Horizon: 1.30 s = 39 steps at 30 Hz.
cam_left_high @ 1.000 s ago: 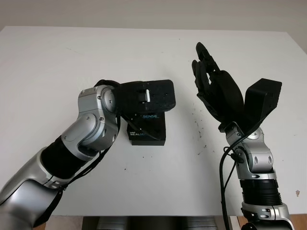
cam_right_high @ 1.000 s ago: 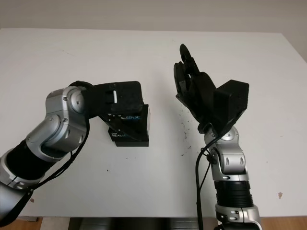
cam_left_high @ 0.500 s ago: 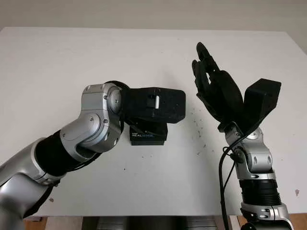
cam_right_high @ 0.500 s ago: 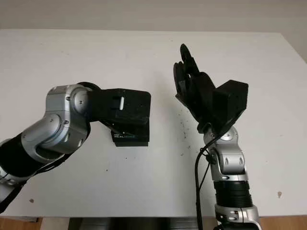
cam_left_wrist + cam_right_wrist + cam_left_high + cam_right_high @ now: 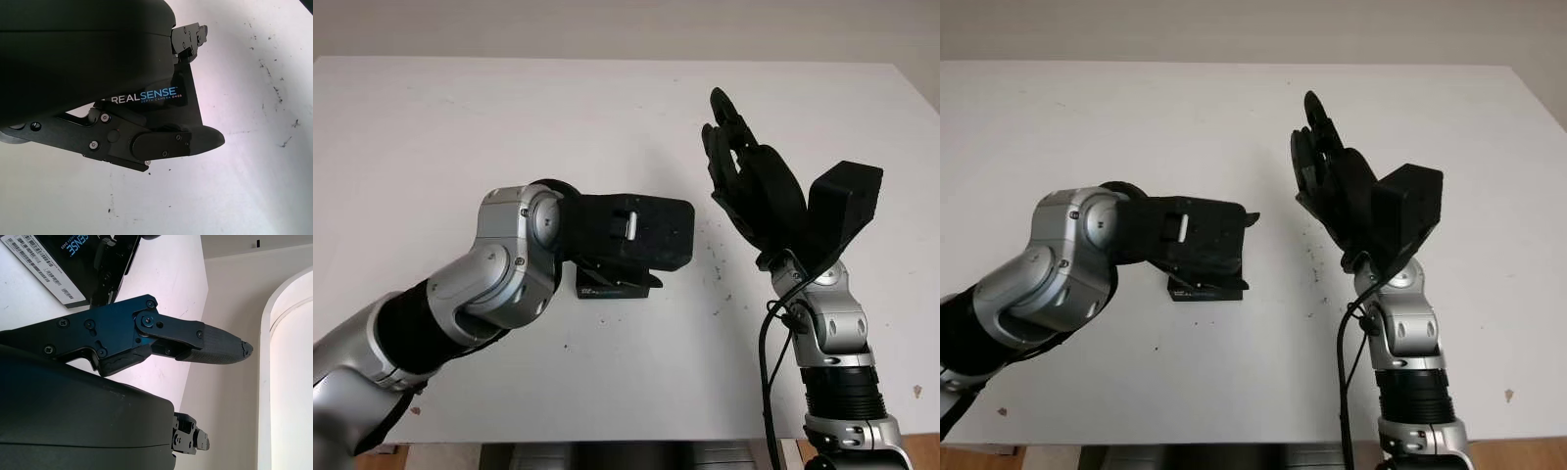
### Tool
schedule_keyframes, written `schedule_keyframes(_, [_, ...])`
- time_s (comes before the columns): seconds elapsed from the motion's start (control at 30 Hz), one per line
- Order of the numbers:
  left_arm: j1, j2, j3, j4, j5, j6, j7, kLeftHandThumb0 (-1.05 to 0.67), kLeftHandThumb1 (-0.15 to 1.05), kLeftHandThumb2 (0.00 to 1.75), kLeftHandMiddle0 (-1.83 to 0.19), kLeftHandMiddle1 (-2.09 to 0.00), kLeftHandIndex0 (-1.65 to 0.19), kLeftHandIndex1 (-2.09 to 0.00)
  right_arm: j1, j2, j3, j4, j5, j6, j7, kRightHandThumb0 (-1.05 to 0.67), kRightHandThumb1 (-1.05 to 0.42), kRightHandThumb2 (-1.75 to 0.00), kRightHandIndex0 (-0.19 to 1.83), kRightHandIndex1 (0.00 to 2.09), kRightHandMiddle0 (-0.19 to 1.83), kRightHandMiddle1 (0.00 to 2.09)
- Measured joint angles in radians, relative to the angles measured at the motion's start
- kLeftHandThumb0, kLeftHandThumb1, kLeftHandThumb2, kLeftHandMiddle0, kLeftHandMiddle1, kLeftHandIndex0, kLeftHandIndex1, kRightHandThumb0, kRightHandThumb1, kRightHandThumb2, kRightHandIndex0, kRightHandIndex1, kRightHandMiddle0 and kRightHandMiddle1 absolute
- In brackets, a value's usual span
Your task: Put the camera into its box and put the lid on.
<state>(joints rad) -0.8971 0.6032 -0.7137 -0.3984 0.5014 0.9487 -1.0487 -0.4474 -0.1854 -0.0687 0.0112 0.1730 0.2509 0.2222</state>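
Note:
A black box [image 5: 607,287] printed REALSENSE lies on the white table [image 5: 460,117], its lid on. My left hand [image 5: 646,230] is stretched out over the top of it and hides most of it, leaving the front edge showing. In the left wrist view the box [image 5: 146,95] sits right under the hand's shell, with one finger [image 5: 166,144] reaching across its side. I cannot tell whether the hand touches the lid. My right hand [image 5: 744,176] is raised to the right of the box, open and holding nothing. The box [image 5: 54,264] is in the right wrist view too.
Small dark specks dot the table between the box and the right arm [image 5: 832,323]. Bare white tabletop lies behind and to the left of the box.
My left hand has shifted rightward and lower over the box, covering more of it. The box and the right hand have stayed in place.

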Motion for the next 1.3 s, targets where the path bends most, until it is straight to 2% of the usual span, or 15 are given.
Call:
schedule_keyframes(0.07, [0.024,0.027,-0.001,-0.006,0.028,-0.096,0.038,-0.63,1.05,0.47,0.19,0.0,0.19,0.0,0.0,0.0,0.0,0.0,0.0,-0.001,0.001,-0.74,-1.05,-0.61,-0.16,0.05,-0.17,0.05])
schedule_keyframes(0.23, [0.126,0.13,0.015,-0.003,0.167,-0.503,0.227,-0.74,1.05,0.54,0.19,0.0,0.19,0.0,0.001,-0.001,0.0,0.007,-0.001,-0.007,0.005,-0.73,-1.05,-0.62,-0.16,0.05,-0.18,0.04])
schedule_keyframes(0.3, [0.152,0.155,0.06,0.019,0.191,-0.607,0.28,-0.78,1.05,0.6,0.19,0.0,0.19,0.0,0.001,-0.001,0.0,0.008,-0.001,-0.009,0.008,-0.74,-1.05,-0.61,-0.16,0.05,-0.19,0.04])
schedule_keyframes(0.37, [0.171,0.163,0.118,0.044,0.192,-0.668,0.306,-0.81,1.05,0.64,0.19,0.0,0.19,0.0,0.001,-0.001,0.0,0.008,-0.003,-0.009,0.009,-0.73,-1.05,-0.61,-0.16,0.05,-0.18,0.05])
schedule_keyframes(0.5, [0.209,0.131,0.277,0.073,0.102,-0.647,0.316,-0.82,1.05,0.62,0.19,0.0,0.19,0.0,0.0,-0.002,0.0,0.012,-0.005,-0.018,0.009,-0.73,-1.05,-0.61,-0.15,0.06,-0.16,0.06])
schedule_keyframes(0.67, [0.294,-0.002,0.533,0.083,-0.142,-0.555,0.395,-0.8,1.05,0.53,0.19,0.0,0.19,0.0,-0.002,-0.002,-0.001,0.028,-0.006,-0.045,0.011,-0.74,-1.05,-0.6,-0.15,0.06,-0.17,0.05])
schedule_keyframes(0.73, [0.336,-0.049,0.617,0.085,-0.231,-0.541,0.433,-0.8,1.05,0.58,0.19,0.0,0.19,0.0,-0.004,-0.002,0.001,0.031,-0.006,-0.046,0.012,-0.75,-1.05,-0.6,-0.16,0.05,-0.19,0.04])
schedule_keyframes(0.87, [0.402,-0.081,0.721,0.097,-0.327,-0.571,0.505,-0.79,1.05,0.63,0.19,0.0,0.19,0.0,-0.005,-0.002,0.007,0.034,-0.017,-0.063,0.014,-0.75,-1.05,-0.6,-0.18,0.04,-0.19,0.01])
schedule_keyframes(1.0, [0.473,-0.109,0.782,0.1,-0.378,-0.595,0.581,-0.79,1.05,0.65,0.19,0.0,0.19,0.0,-0.005,0.0,0.017,0.034,-0.028,-0.07,0.01,-0.76,-1.05,-0.61,-0.19,0.03,-0.19,0.0])
schedule_keyframes(1.3, [0.59,-0.275,0.937,0.188,-0.589,-0.685,0.745,-0.76,1.05,0.6,0.19,0.0,0.19,0.0,0.003,0.012,0.039,0.04,-0.062,-0.08,-0.002,-0.77,-1.05,-0.68,-0.19,0.0,-0.19,0.0])
